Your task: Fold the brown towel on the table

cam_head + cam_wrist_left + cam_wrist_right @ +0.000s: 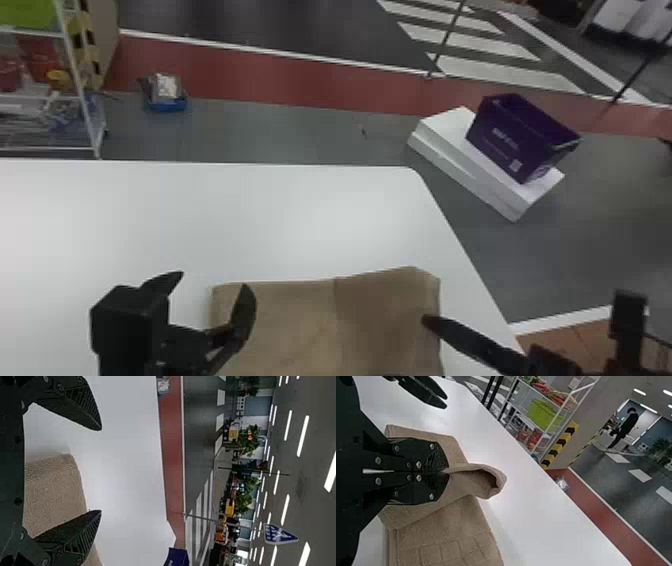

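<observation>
So the right gripper point(427, 320) was closed on the towel point(295, 320), and the right wrist view showed that pretty well: its fingers point(435, 489) were pressed together with a pinched bit of cloth between them, and the cloth stuck out past the tips in a loose, rounded loop. That gripper sat at the towel's right side in the head view. Left gripper point(212, 281) was wide open, nothing in it, up by the towel's left edge. One finger overlapped the cloth in the head view and the other was off to the left; couldn't tell if it touched. The towel itself was on the near part of the white table point(280, 215), with a darker section on the right and a grid pattern visible in the right wrist view. Beyond the table's right edge, a purple box point(510, 135) sat on white slabs point(465, 167) on the floor. A shelf point(82, 85) stood past the far edge, over on the left.
</observation>
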Available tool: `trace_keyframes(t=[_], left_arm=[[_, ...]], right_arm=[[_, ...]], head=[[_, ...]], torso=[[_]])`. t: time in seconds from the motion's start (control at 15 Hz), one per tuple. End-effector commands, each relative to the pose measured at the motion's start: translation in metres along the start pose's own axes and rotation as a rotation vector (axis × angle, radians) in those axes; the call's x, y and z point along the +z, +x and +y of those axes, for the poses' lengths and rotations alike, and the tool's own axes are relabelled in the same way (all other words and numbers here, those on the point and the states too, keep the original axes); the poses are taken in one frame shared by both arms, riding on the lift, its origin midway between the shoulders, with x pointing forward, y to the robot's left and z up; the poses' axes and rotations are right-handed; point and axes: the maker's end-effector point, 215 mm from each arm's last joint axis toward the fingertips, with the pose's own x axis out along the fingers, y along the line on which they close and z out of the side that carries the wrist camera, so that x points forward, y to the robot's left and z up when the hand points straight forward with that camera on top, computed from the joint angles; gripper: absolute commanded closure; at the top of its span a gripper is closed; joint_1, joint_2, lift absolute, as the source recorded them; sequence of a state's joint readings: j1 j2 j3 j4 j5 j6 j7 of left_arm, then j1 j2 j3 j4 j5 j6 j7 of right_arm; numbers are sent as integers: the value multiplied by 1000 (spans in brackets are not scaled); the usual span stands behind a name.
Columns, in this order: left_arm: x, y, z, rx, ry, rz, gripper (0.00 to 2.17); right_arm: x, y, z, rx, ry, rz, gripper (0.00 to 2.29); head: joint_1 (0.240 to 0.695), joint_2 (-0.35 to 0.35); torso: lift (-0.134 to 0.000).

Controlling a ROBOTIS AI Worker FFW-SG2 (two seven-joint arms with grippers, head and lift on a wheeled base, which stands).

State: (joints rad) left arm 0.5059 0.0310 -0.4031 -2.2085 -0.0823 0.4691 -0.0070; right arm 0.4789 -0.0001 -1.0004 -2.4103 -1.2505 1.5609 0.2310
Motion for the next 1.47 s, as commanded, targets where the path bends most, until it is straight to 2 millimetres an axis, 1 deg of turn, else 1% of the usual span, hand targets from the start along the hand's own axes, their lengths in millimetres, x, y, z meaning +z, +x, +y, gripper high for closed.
trace_keyframes(t=[0.0,0.13,0.2,0.27,0.4,0.53,0.67,0.73,0.93,1.0,1.07,1.13,1.2,1.27,1.4], left_arm=[[-4,-2,-5,-18,6,9,157],[-6,-3,-13,-37,5,14,157],[-8,-3,-17,-41,10,18,157],[-10,-3,-20,-45,10,21,157],[-14,-2,-22,-50,11,28,157],[-18,-1,-22,-50,16,35,157],[-22,-1,-20,-46,19,49,157],[-22,-1,-20,-46,20,50,157],[-19,1,-18,-43,22,51,157],[-20,3,-18,-44,23,60,157],[-18,4,-18,-43,24,55,157],[-18,4,-19,-44,23,58,157],[-23,5,-18,-44,25,79,157],[-24,5,-17,-44,27,83,157],[-25,5,-14,-39,30,89,157]], right_arm=[[-20,1,-30,-64,39,46,1291],[-25,-1,-56,-125,49,66,1291],[-24,-4,-68,-154,48,75,1291],[-18,-2,-74,-159,45,77,1288],[-6,7,-75,-151,41,64,1285],[12,14,-62,-117,18,36,1285],[36,19,-53,-104,-19,2,1285],[47,18,-56,-124,-45,-3,1285],[40,24,-70,-148,-43,45,1285],[35,28,-77,-152,-28,65,1281],[28,33,-81,-152,-16,88,1217],[21,35,-87,-164,-8,103,836],[15,36,-92,-181,-8,120,272],[11,38,-97,-195,-6,131,-2],[12,36,-106,-235,-16,130,-2]], head=[[695,-350],[695,-350],[695,-350],[695,-350],[695,-350],[695,-350],[695,-350],[695,-350],[695,-350],[695,-350],[695,-350],[695,-350],[695,-350],[695,-350],[695,-350]], torso=[[-124],[-124],[-124],[-124],[-124],[-124],[-124],[-124],[-124],[-124],[-124],[-124],[-124],[-124],[-124]])
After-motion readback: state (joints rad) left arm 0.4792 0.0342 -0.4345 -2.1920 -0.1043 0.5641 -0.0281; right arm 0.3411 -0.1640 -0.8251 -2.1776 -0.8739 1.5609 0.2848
